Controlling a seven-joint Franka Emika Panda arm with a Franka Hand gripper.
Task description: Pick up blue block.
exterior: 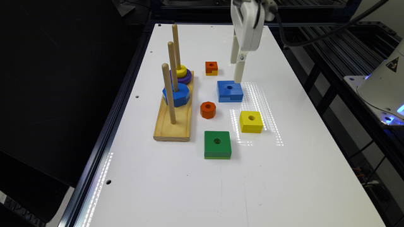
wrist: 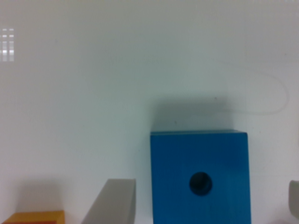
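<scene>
The flat square blue wooden block (wrist: 200, 177) with a round centre hole lies on the white table (exterior: 284, 164), directly under the white gripper (wrist: 205, 205). The gripper is spread wide and holds nothing; its fingers hang above the block. I judge a straight descent is needed.

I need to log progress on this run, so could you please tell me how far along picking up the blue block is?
Done: the pincer has been brought above the blue block, with its fingers open.
In hand: lining up the grasp; the block sits flat on the white table, not lifted.
Left: go down, close on the block and raise it.
</scene>
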